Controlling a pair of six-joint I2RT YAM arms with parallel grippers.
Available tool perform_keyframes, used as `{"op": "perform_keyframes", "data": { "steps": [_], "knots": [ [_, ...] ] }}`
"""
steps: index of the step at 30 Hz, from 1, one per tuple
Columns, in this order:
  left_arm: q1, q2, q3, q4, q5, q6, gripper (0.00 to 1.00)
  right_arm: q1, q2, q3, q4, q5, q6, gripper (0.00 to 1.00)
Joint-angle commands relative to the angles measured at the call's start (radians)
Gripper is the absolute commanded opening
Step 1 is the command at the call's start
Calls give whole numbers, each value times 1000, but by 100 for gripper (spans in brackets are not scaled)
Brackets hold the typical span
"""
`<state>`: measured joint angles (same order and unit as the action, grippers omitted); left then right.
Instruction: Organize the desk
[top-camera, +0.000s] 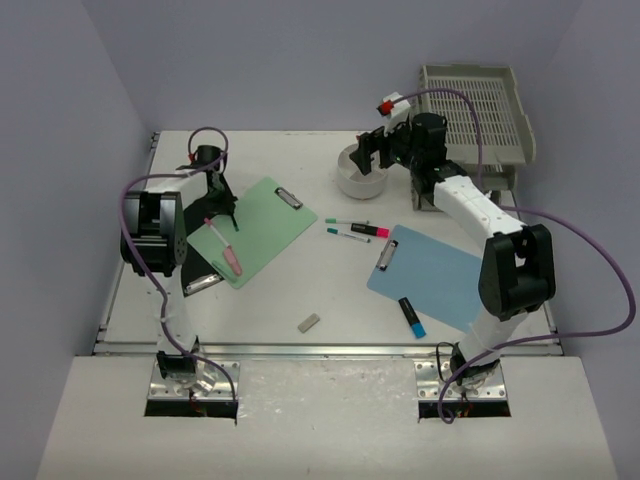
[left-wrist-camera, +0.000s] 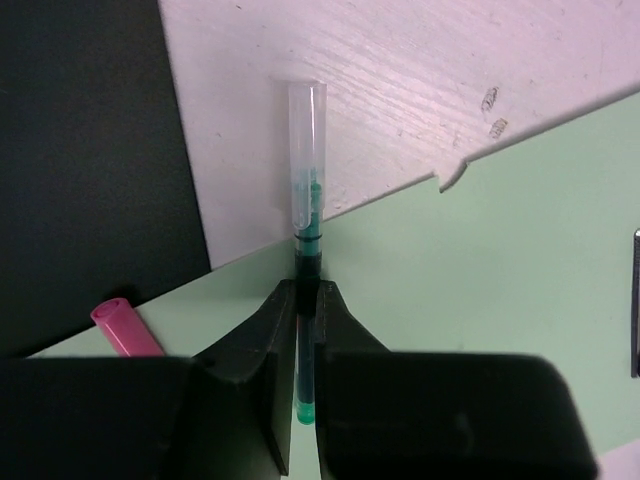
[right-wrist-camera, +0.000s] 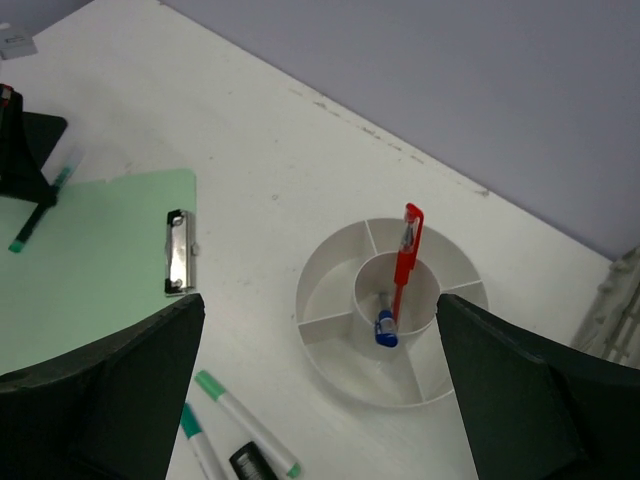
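Now the left tool (left-wrist-camera: 307, 292) pinches a green pen (left-wrist-camera: 307, 215) above the desk (left-wrist-camera: 420, 90); right tool (top-camera: 368, 155) gapes.

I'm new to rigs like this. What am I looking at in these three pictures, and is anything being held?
Two robot arms stand at a white desk. One picture looks down from above; the other two come from a camera on each wrist. The left pincer is shut on a green pen at the edge of a green clipboard. The right pincer hangs open above a round organizer holding a red pen. A blue clipboard, a pink marker and an eraser also lie there.
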<state>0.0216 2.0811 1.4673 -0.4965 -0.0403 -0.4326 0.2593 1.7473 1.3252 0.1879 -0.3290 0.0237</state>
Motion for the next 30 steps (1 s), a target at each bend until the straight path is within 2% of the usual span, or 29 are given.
{"op": "perform_keyframes", "data": {
  "steps": [1,5,7,8,10,14,16,19,26,30],
  "knots": [
    [5,-167,-75,46,238,61,0,14,-37,135,-299,-93,146,99],
    [6,-443,-289,294,542,124,0,18,-15,217,-415,-194,355,99],
    [3,-540,-375,429,636,115,0,18,-3,244,-429,-251,413,99],
    [1,-612,-440,465,706,99,0,18,15,271,-430,-329,454,99],
    [-3,-685,-507,563,823,79,0,19,35,297,-377,-466,516,97],
    [-42,-755,-557,618,969,55,0,24,90,308,-187,-628,696,93],
    [-72,-776,-566,623,1005,64,0,39,110,319,-112,-657,782,92],
    [-117,-809,-573,618,1014,93,0,75,121,334,-56,-689,818,91],
    [-215,-854,-561,620,984,125,0,174,143,353,-107,-705,718,87],
    [-216,-851,-552,616,979,120,0,183,153,333,-88,-711,734,79]
  ]
}}
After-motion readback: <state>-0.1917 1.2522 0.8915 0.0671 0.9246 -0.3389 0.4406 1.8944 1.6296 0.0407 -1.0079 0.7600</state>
